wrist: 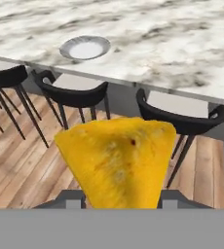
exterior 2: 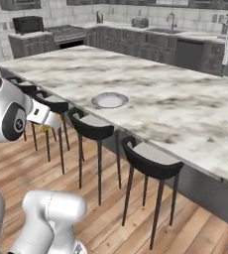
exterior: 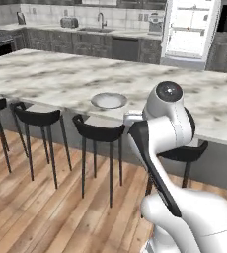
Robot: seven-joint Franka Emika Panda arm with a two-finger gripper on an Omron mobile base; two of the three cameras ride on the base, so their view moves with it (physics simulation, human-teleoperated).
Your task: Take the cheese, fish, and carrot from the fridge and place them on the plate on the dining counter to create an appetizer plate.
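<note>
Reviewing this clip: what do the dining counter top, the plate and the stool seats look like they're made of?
Dining counter: looks like polished marble, white with grey veining. Plate: grey, lighter centre, smooth; could be ceramic or metal, the render leaves it open. Stools: black curved shells on thin dark legs, likely plastic or metal, with paler seat pads, material unclear. The cheese in the pincer looks yellow-orange and mottled.

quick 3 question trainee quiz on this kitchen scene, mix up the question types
1. True or false: the plate on the dining counter already has food on it.
2. What does the hand hold? A) carrot B) cheese C) fish
3. Fill in: the stools by the dining counter have ____ seats.

Key: 1 false, the plate is bare. 2 B, a yellow wedge sits in the hand in the hand view. 3 pale grey.
</note>
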